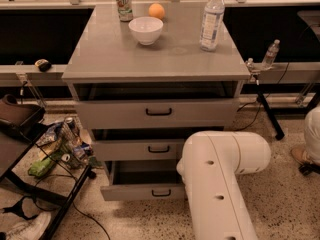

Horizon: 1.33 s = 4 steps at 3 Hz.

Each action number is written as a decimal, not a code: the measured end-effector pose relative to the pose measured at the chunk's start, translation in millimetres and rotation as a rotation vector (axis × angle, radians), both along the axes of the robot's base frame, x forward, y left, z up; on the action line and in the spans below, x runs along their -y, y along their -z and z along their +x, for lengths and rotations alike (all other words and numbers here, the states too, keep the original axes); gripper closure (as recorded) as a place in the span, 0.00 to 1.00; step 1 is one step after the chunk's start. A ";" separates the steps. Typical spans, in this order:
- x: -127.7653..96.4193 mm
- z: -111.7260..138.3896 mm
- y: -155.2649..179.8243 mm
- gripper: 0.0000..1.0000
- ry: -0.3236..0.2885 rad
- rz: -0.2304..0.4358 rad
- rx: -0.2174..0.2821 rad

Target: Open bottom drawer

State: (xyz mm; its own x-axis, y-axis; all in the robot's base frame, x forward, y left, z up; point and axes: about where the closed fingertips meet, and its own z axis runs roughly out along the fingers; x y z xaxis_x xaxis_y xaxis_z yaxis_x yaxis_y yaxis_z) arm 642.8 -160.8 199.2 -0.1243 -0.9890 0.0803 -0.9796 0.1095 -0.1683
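The bottom drawer (142, 191) of the grey cabinet is pulled out, its plain grey inside showing behind the low front panel with a small black bar handle (161, 193). Above it are the mid-height drawer front (135, 149) and the tallest drawer front (125, 113), both slightly out. My white arm (220, 179) rises from the lower edge and covers the right part of the lower drawers. The gripper itself is hidden behind the arm.
On the cabinet top (110, 54) stand a white bowl (145, 29), a can (124, 4), an orange (156, 10) and a water bottle (211, 19). A black wire rack with snack bags (55, 149) stands at the left. A black stand leg (267, 111) is at the right.
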 end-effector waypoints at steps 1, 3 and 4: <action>0.0 0.0 0.0 0.00 0.000 0.000 0.000; 10.1 -36.5 21.1 0.00 -0.011 0.004 -0.043; 35.3 -102.5 50.9 0.18 0.029 0.008 -0.130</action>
